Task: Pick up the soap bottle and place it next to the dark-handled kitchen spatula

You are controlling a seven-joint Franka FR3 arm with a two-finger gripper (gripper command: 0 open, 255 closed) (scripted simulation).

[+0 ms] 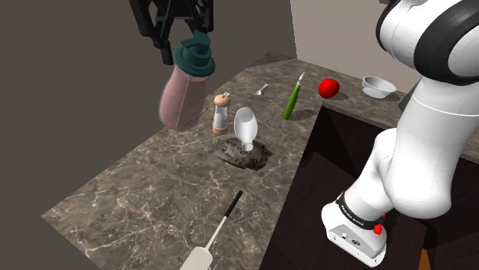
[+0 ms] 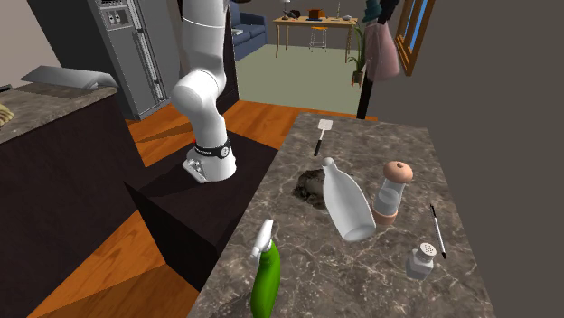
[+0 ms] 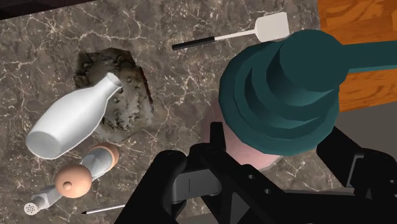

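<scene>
The soap bottle (image 1: 184, 92) is being held aloft by the gripper (image 1: 184, 34), above the counter (image 1: 130, 199). On the counter, a bottle (image 1: 245, 128) is being propped by its neck on a lumpy pad (image 1: 242, 155), just beside a grinder (image 1: 222, 111). The spatula (image 1: 219, 228) is being seen well apart, at the shoulder view's near end.

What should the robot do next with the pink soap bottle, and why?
Probably swing the soap bottle over toward the spatula before lowering. The gripper clasps it by its teal top, high above the counter, and the spatula lies well away near the counter's end.
</scene>
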